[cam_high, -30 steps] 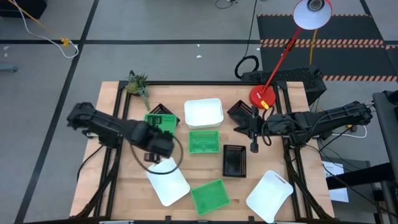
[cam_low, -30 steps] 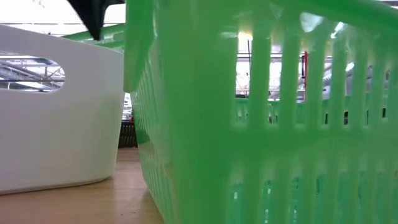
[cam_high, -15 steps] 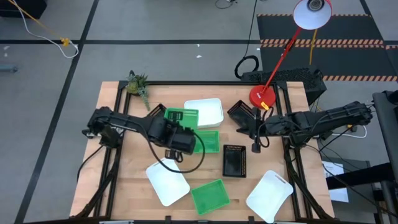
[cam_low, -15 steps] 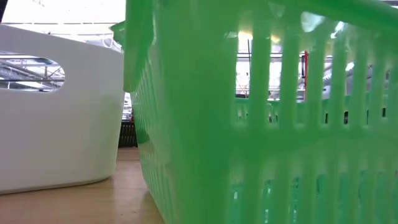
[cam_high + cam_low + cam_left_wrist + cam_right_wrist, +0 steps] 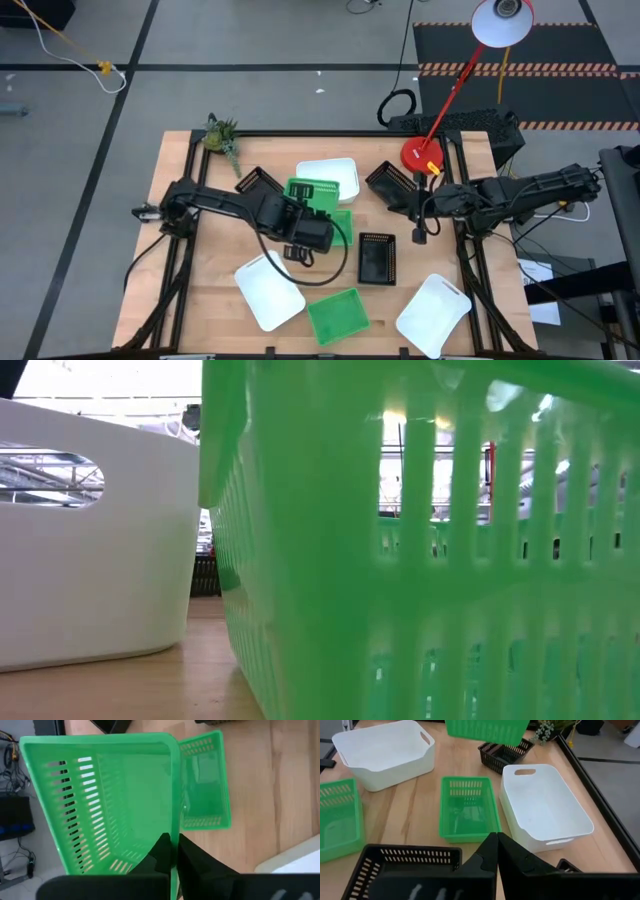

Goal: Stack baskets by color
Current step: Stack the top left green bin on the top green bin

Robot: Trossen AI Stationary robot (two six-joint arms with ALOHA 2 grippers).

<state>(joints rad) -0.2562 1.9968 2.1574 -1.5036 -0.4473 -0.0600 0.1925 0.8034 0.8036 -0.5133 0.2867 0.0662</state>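
Observation:
My left gripper (image 5: 312, 212) is shut on a green basket (image 5: 312, 192), holding it in the air over the table's middle. It hangs above the near edge of a white basket (image 5: 328, 176) and beside a second green basket (image 5: 202, 782) that rests on its bottom on the wood. My right gripper (image 5: 418, 238) hovers shut at the right, above a black basket (image 5: 405, 865), touching nothing. Another black basket (image 5: 377, 258), a white one (image 5: 268, 292) and a green one (image 5: 337, 314) sit nearer the front. My left gripper pinches one side wall of the green basket at its rim (image 5: 175, 837), with one finger (image 5: 161, 851) inside the basket and the other (image 5: 192, 860) outside. The fingers slant down from the table's left side. The basket is lifted clear of everything and tilted.
Black baskets lie at the far left (image 5: 258, 182) and far right (image 5: 388, 178). A white basket (image 5: 433, 314) sits at the near right corner. A red lamp base (image 5: 421, 154) and a small plant (image 5: 222, 135) stand at the far edge. Bare wood shows at the near left.
My left gripper has carried the green basket up and toward the table's right edge, from the left part of the table to a spot over the white basket's near edge. The basket stays in the hold and clear of the table.

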